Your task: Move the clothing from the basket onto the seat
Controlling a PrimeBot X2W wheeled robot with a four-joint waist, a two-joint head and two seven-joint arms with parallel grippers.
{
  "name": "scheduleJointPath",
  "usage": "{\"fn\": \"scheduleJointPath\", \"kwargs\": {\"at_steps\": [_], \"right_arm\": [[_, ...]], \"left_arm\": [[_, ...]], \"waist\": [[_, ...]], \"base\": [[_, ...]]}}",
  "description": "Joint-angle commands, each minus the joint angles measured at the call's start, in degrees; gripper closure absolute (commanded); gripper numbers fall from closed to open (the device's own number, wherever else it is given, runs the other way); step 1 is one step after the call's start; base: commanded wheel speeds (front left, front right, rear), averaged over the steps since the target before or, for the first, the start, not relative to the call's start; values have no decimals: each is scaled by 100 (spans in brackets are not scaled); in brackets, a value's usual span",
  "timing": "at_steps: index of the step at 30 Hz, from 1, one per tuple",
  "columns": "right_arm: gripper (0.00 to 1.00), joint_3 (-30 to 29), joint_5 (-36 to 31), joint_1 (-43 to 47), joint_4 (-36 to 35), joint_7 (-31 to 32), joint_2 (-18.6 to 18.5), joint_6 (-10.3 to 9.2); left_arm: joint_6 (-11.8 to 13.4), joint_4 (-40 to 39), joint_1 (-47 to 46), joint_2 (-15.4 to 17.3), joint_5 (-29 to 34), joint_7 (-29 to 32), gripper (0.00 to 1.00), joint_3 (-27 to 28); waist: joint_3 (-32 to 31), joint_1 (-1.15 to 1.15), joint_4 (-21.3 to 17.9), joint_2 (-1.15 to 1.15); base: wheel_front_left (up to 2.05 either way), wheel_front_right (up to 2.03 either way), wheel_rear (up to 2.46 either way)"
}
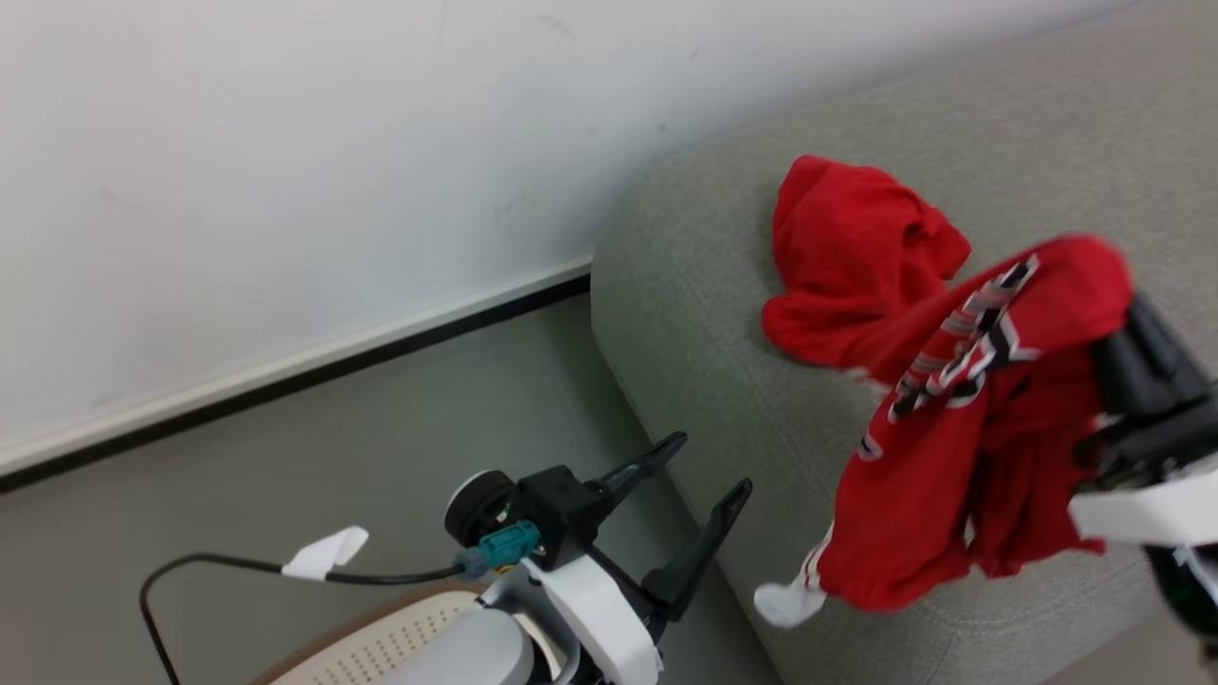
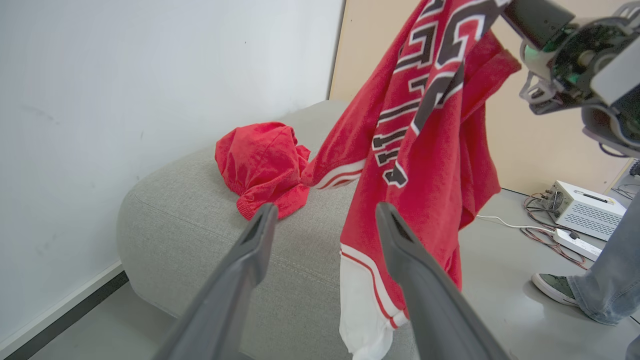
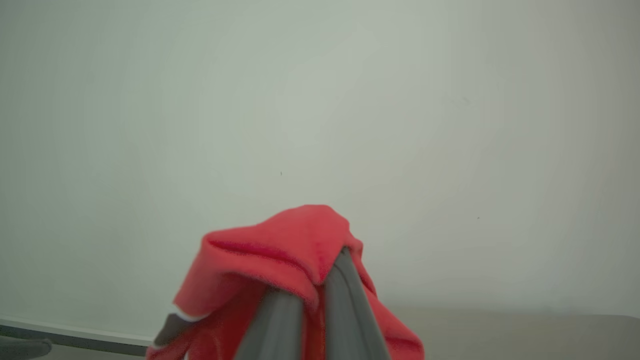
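Observation:
A plain red garment (image 1: pixel 856 257) lies crumpled on the grey seat (image 1: pixel 704 314) near its back edge. My right gripper (image 1: pixel 1128 314) is shut on the red and white jersey (image 1: pixel 952 428), which hangs above the seat with its white hem near the front edge. In the right wrist view the shut fingers (image 3: pixel 345 300) pinch a fold of the jersey (image 3: pixel 280 245). My left gripper (image 1: pixel 712 464) stands open beside the seat's corner, holding nothing, past the cream basket (image 1: pixel 381 647). In the left wrist view the jersey (image 2: pixel 425 150) dangles beside the plain garment (image 2: pixel 262 165) on the seat (image 2: pixel 200 225).
A white wall (image 1: pixel 285 171) with a dark baseboard runs behind the seat. A black cable (image 1: pixel 238 566) with a white tag loops by my left arm. A person's shoe (image 2: pixel 555 287) and a white box (image 2: pixel 585 210) with cables sit on the floor beyond.

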Motion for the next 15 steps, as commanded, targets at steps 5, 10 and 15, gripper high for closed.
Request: {"fn": "scheduleJointPath", "kwargs": {"at_steps": [5,10,15], "right_arm": [[100,-448,41,-639,35,-31,-383,-13],[100,-1153,150,-995,127,-29,-805,-14],[100,-1636,289,-1225,377,-28,-1116,-14]], "left_arm": [[3,-111,-227,100,84,135,0,-24],[28,-249,-404,248,155,309,0,-7],[59,-417,-579,392,254,468,0,15]], "waist": [[560,0,349,0],[1083,0,638,0],[1505,0,864,0]], "base": [[0,0,0],[0,0,0],[0,0,0]]}}
